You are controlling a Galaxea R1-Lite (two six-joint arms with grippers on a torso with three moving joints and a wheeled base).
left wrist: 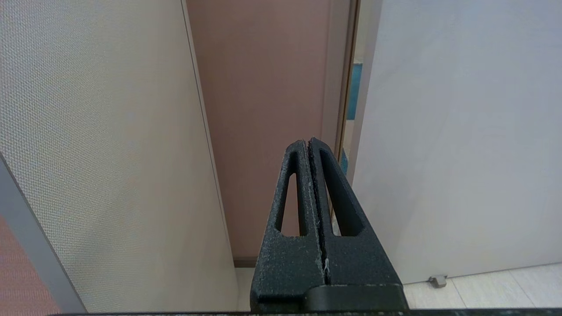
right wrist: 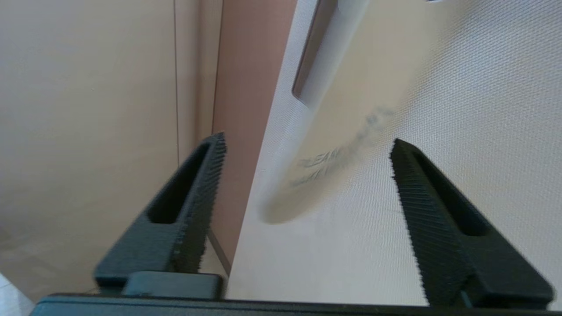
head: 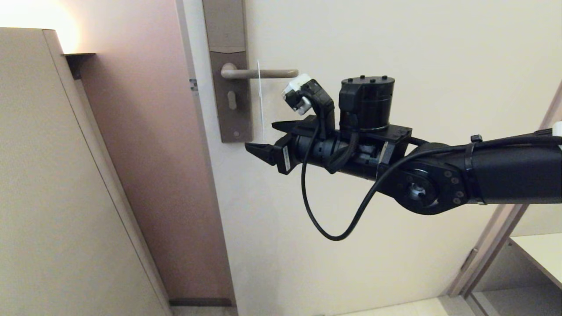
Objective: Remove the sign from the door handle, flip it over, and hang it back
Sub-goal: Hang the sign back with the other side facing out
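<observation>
The sign (head: pixel 260 94) hangs on the door handle (head: pixel 263 73) — right gripper (head: pixel 265 140) around its lower end, jaws apart.

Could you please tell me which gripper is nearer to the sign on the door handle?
Right. The right gripper sits open around the sign's lower end; the left gripper is shut, parked elsewhere.

The right arm (head: pixel 505 175) is matte black, with a round joint with small screws. A black cylinder (head: pixel 366 103) stands on the wrist; beside the cylinder sits a white-and-black camera (head: pixel 300 94). A thin black cable (head: pixel 325 228) loops below the cylinder
</observation>
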